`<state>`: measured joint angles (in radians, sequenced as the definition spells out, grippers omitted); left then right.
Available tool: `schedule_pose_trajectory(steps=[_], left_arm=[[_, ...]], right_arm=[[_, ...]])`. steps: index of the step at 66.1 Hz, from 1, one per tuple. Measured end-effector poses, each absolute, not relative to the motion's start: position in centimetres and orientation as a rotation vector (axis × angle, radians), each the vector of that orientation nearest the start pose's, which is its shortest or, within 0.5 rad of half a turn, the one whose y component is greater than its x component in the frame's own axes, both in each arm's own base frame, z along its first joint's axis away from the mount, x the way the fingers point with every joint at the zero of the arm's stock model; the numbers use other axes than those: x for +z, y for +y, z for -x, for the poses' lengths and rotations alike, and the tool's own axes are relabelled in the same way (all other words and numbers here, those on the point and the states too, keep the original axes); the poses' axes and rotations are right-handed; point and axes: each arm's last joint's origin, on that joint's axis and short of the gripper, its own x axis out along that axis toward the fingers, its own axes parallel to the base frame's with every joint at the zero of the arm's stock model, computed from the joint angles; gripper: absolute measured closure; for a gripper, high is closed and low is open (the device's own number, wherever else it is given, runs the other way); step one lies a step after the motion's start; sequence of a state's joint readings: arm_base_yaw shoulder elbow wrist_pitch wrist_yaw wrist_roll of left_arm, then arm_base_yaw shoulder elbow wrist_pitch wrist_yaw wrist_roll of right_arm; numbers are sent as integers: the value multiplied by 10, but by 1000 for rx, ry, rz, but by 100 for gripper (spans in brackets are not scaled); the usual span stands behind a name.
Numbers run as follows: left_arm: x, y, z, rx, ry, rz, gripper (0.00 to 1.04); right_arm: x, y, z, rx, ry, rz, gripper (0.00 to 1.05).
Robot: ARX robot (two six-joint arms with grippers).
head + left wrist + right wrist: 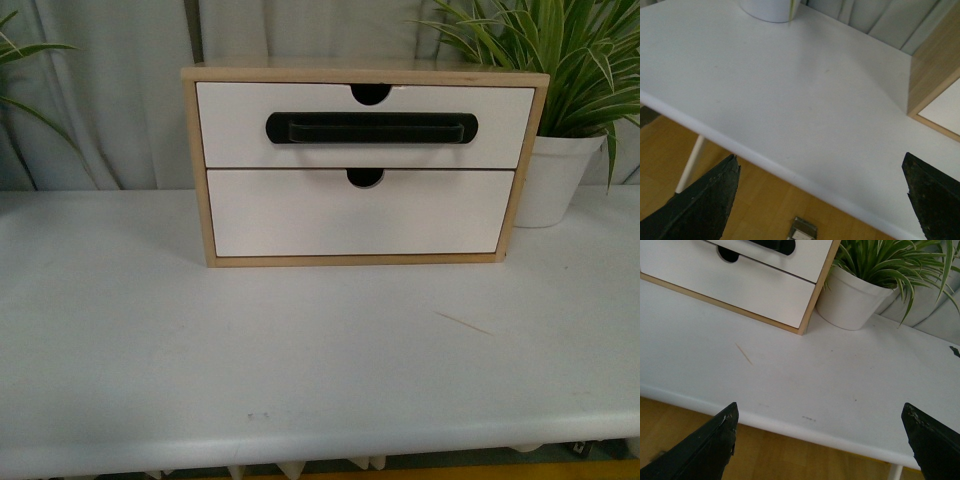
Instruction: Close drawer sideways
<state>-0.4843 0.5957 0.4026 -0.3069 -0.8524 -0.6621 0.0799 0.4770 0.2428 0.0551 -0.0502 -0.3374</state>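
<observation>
The drawer [240,125] is the upper one in a light wooden cabinet [197,180] at the back middle of the white table [300,370]. It has a white front, a long black bar handle [371,128] and a semicircular notch at its top edge. Its front looks about level with the cabinet face. Part of it shows in the right wrist view [810,257]. My left gripper [822,172] is open and empty above the table's edge, beside the cabinet's wooden side [935,65]. My right gripper [820,422] is open and empty above the table's front edge. Neither arm shows in the front view.
A plain white lower drawer [360,212] without a handle sits under the upper one. A white pot [550,175] with a green plant stands right of the cabinet. Another white pot [770,9] shows in the left wrist view. A thin splinter [744,353] lies on the table.
</observation>
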Motion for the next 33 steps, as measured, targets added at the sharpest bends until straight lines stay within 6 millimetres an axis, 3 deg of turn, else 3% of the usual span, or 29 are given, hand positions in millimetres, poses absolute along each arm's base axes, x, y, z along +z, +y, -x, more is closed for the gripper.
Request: schedule_pose_trajectory(steps=[7,16,18,20,23,33], left_arm=[[217,-39,-119,490,270,327,6],[216,-38,-119,465,263,336,8],[211,-36,-120,296,224,380,15],[207,-34,-120,231,181,368,20],[202,-31,-117,78,92,286,30],[200,-22,-113,-12,-5,82,58]], right_arm=[[206,10,-116,140,117,285,9],[206,10,-115,136,112,265,9],[206,10,-115,137,113,263,9],[206,9,-115,115,99,239,11],[203,4,-115,54,38,177,19],[195,0,-112,5,-1,45,48]])
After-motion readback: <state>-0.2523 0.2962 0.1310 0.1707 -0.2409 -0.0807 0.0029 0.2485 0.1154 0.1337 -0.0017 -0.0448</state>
